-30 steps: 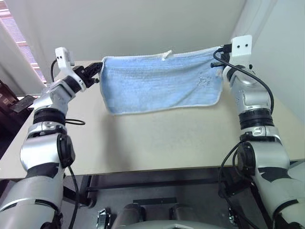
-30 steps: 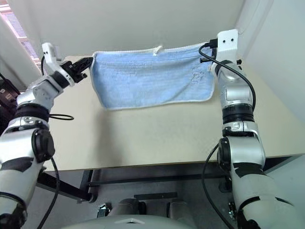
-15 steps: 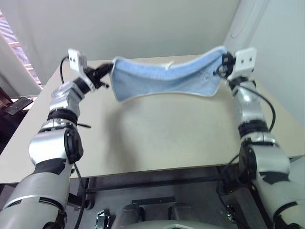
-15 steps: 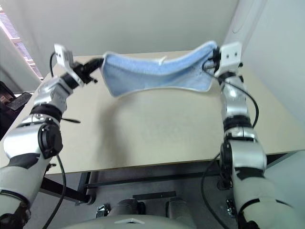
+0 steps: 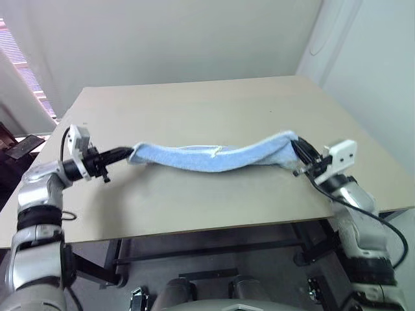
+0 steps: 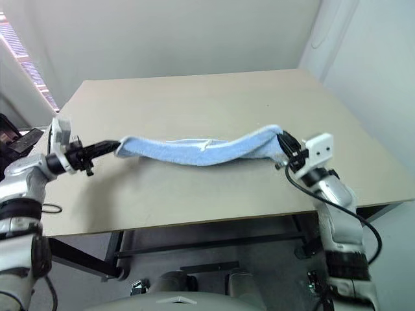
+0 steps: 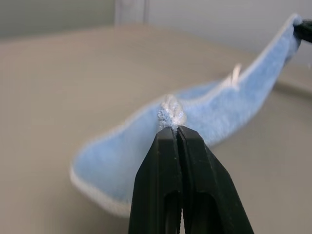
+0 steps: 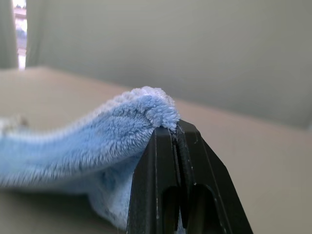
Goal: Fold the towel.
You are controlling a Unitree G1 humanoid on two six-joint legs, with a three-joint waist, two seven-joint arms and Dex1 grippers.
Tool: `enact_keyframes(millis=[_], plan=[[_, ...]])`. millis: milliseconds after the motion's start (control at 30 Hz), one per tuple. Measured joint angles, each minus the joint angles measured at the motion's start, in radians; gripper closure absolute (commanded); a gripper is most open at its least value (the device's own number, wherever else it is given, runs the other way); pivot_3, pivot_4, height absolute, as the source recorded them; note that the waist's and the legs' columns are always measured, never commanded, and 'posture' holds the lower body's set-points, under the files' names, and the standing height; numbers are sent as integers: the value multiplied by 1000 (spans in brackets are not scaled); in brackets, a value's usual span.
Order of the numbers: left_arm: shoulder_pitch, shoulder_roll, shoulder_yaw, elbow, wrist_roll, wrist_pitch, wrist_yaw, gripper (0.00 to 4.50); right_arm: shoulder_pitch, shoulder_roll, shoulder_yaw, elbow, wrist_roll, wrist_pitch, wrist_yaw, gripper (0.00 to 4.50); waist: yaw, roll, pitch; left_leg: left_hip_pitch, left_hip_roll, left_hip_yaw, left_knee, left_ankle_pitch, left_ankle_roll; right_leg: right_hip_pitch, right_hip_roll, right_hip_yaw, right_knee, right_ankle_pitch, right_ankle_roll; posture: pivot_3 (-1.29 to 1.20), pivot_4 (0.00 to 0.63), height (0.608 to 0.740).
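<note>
Both arms have dropped and pulled back toward the near edge of the surface (image 5: 194, 207) since a second ago. Left fingers (image 5: 127, 154) clamped tight on one corner of the towel (image 5: 214, 157), right fingers (image 5: 299, 151) clamped on the opposite end, no gap in either pair, white edging bunched at the left tips. The towel was hanging up high as a flat sheet facing the camera; now it's low, strung between the two grips as a sagging blue band, middle slumped down at the surface, can't tell how much of it actually rests there. White tag (image 5: 217, 151) sits about midway along the top edge. Beyond the towel, bare surface runs back to the wall.
</note>
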Motion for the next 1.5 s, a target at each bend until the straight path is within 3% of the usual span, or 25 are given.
enact_keyframes(millis=[200,567,633,900,1067,1167,1367,1500], plan=[[265,53,2,-238,-38,69,-7,4477,211,-11,-47,-107,20,1,54,4500,9,1,0,1,1,0,0,-2,-3,3,0,0,-4,-3,-5,0,0,736],[401,146,-1,-218,-40,68,-61,4477,470,-56,-106,-147,47,-108,245,4500,31,1,0,1,2,1,-2,-2,-2,5,-1,0,-12,-3,-6,0,0,736],[411,161,1,-204,-40,67,-64,4477,468,-62,-137,-136,48,-107,243,4500,31,1,0,1,2,1,-2,-2,-2,4,-1,0,-12,-3,-6,0,0,736],[251,107,-26,-119,-44,68,-38,4477,220,-41,-115,16,-22,-129,147,4500,37,1,0,8,2,3,-5,-2,-2,7,-7,-7,-12,-3,-6,0,0,736],[265,111,-37,-265,-107,146,-88,4477,217,-39,-73,13,-23,-121,159,4500,33,1,0,2,2,4,-7,-2,0,3,-7,-7,-11,-3,-6,0,0,736],[324,138,-74,-383,-129,203,-133,3881,209,-38,-59,13,-25,-105,154,4500,24,2,-1,0,2,5,-8,-3,1,-1,-7,-6,-11,-2,-4,0,0,736],[450,170,-114,-524,-129,244,-162,1799,198,-25,-26,13,-36,-105,149,4500,34,2,0,1,2,5,-8,-3,0,1,-7,-6,-11,-3,-7,0,0,736],[460,177,-115,-562,-111,197,-136,1799,188,-24,-9,13,-46,-104,141,4500,36,3,0,4,2,7,-7,-4,0,5,-9,-7,-12,-4,-8,0,0,736]])
